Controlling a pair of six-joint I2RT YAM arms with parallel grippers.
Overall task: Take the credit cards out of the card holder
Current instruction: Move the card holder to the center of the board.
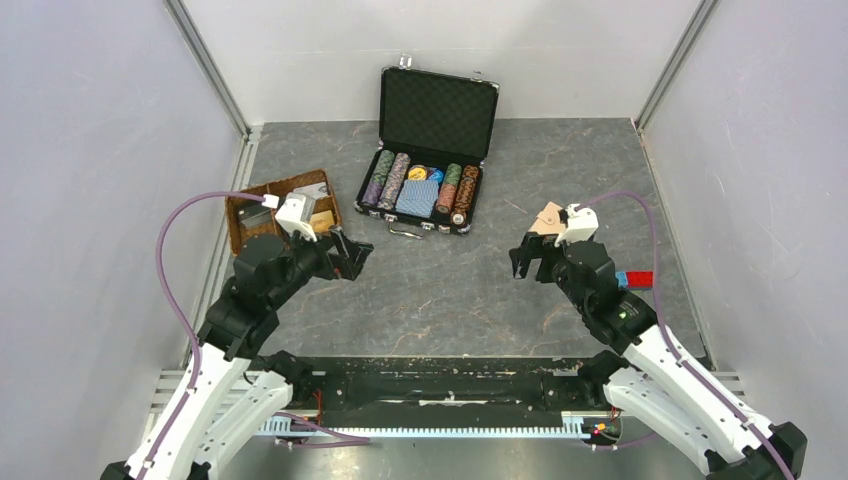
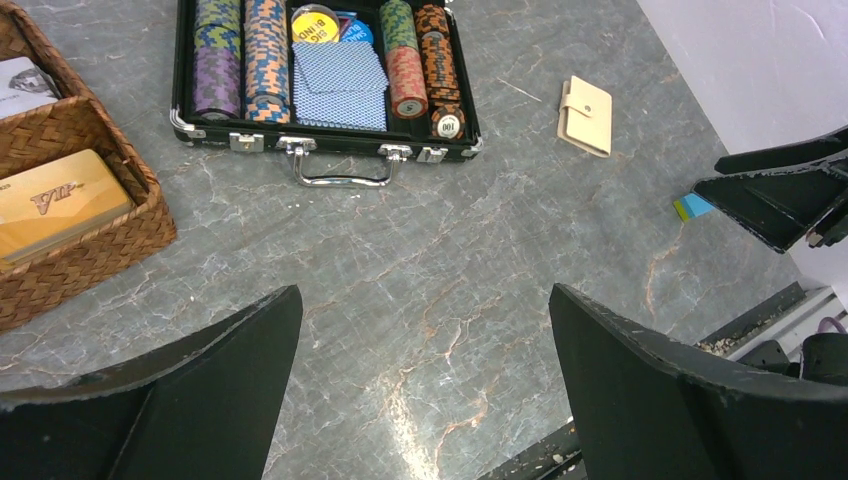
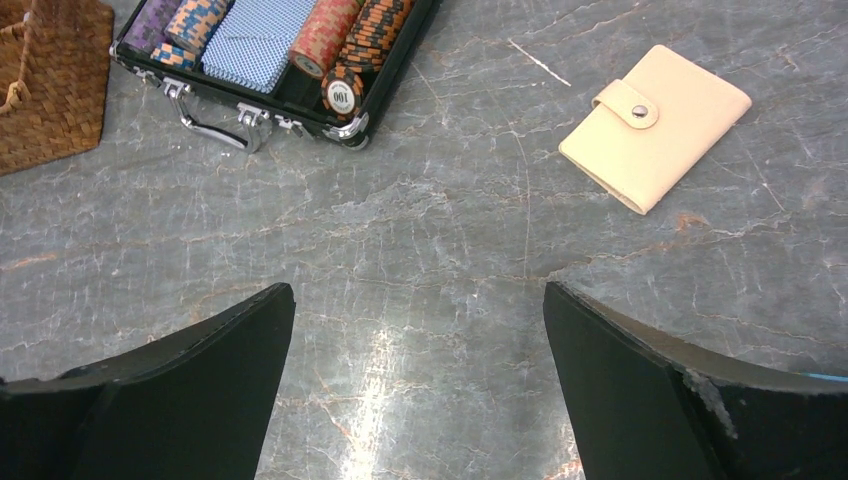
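While left gripper (image 1: 352, 255) and right gripper (image 1: 527, 258) both stand spread with nothing grasped, your card holder (image 1: 546, 219) lies shut on the table (image 1: 450, 290).
Top view: both grippers hang over the table, and the holder sits just behind the right wrist, right of the black case (image 1: 425, 190). Left wrist view: holder flat, well right of the case, clear of your fingers. Right wrist view: strap snapped over the flap, holder ahead and right of the spread fingers, apart from them.

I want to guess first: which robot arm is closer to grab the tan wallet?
Right. The right tool, open, hangs close to the closed tan wallet; the left tool sits near the wicker tray, farther off.
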